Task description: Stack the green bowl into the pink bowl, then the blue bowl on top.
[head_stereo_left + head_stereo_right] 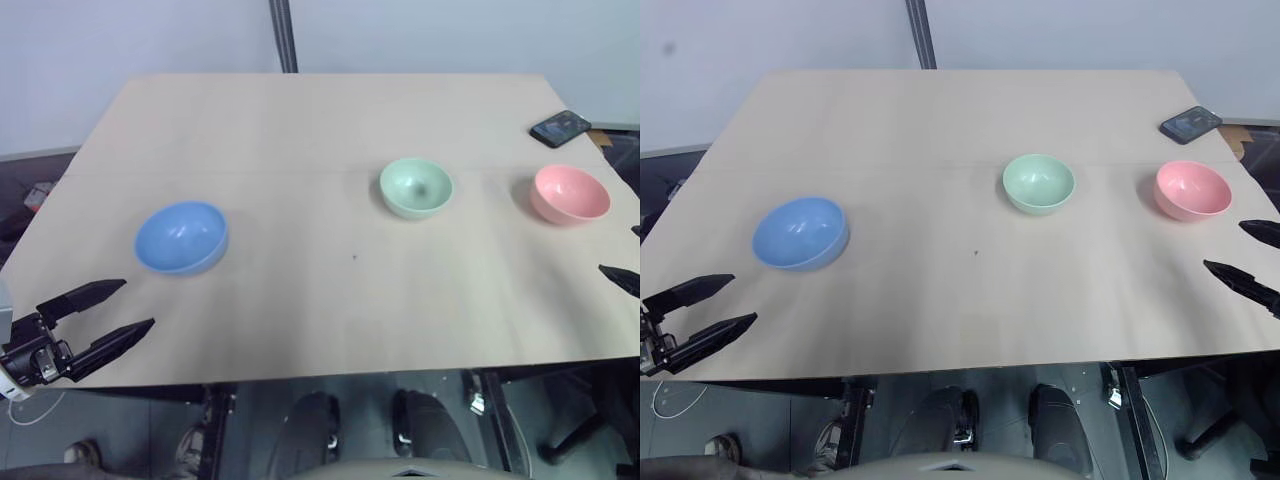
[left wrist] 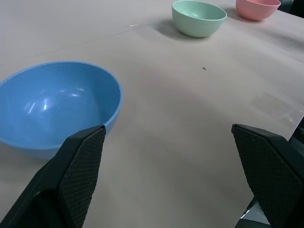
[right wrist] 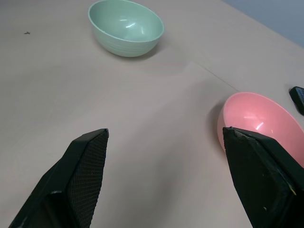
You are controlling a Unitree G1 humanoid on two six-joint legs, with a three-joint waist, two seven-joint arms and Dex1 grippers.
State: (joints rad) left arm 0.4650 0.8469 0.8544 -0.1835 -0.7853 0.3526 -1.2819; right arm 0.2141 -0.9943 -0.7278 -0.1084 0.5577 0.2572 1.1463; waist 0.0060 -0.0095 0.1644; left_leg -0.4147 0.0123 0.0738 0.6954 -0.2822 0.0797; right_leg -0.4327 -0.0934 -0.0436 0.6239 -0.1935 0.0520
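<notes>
— So, where do we stand?

— Nothing is stacked. On the table (image 1: 300, 120) I see the blue bowl (image 1: 181, 237) at my left, the green bowl (image 1: 416, 187) mid-table and the pink bowl (image 1: 570, 194) near the right edge, all well apart.

— Room to move?

— Plenty between bowls; a phone (image 1: 560, 127) lies beyond pink. My left gripper (image 1: 112, 310) and right gripper (image 1: 1248, 254) both hang spread and empty at the near corners.
</notes>
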